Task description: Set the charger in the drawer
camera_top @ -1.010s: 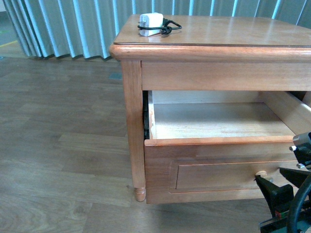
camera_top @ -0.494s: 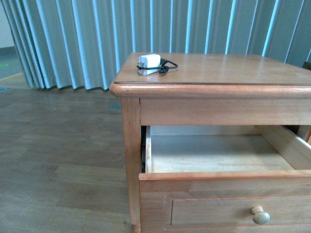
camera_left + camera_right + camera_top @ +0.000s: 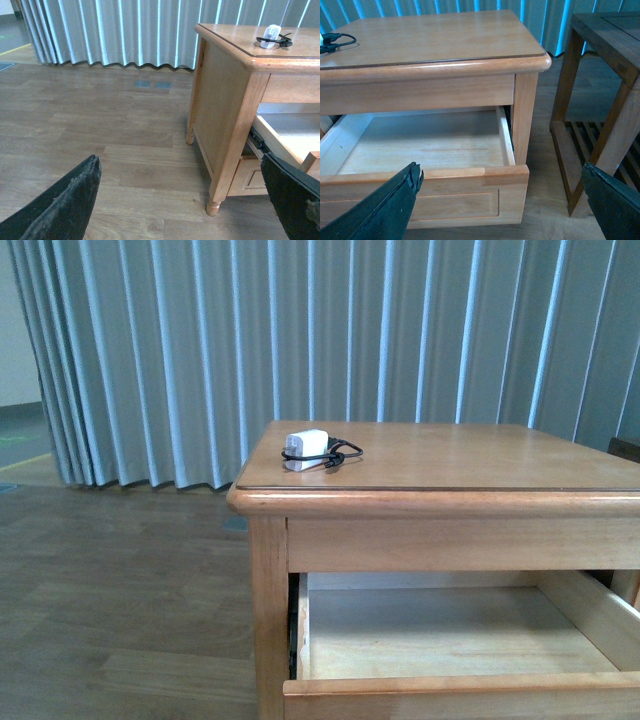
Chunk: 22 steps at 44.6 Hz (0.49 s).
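The drawer (image 3: 440,635) stands pulled out under the table's (image 3: 470,455) rounded front edge, its pale inside bare. Open floor (image 3: 100,125) lies to the left. The left jaws and the right jaws are both spread wide, holding nothing. The charger (image 3: 305,450), white with a coiled black cable, sits on the tabletop near its left edge.

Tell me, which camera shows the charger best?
The front view: the charger sits whole, white block and black cable, on the table. The left wrist view shows it small and distant; the right wrist view catches only a loop of its cable at the edge.
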{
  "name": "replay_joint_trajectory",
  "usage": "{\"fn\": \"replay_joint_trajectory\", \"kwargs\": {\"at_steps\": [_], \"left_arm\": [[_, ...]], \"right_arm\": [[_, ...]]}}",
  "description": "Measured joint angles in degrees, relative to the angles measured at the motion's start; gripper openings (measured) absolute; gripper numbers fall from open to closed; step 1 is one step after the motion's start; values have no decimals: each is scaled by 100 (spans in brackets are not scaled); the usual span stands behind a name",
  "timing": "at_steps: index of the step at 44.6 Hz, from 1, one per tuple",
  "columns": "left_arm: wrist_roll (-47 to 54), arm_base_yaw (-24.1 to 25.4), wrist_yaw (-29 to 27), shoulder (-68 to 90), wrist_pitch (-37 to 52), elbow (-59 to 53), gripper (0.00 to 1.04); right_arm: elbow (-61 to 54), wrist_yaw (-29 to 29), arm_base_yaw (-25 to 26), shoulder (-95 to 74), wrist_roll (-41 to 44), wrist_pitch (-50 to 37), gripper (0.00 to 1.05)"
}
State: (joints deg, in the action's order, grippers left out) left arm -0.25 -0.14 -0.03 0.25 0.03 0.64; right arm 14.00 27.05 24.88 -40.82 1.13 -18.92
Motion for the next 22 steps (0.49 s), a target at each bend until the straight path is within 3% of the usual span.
{"fn": "replay_joint_trajectory", "kwargs": {"at_steps": [7,22], "left_arm": [[0,0,0,0,0,0,99],[0,0,0,0,0,0,99]], "right_arm": [[-240,382,503,245,-42,-197,96],[-243,411,542,258,-42,-205,96]]}}
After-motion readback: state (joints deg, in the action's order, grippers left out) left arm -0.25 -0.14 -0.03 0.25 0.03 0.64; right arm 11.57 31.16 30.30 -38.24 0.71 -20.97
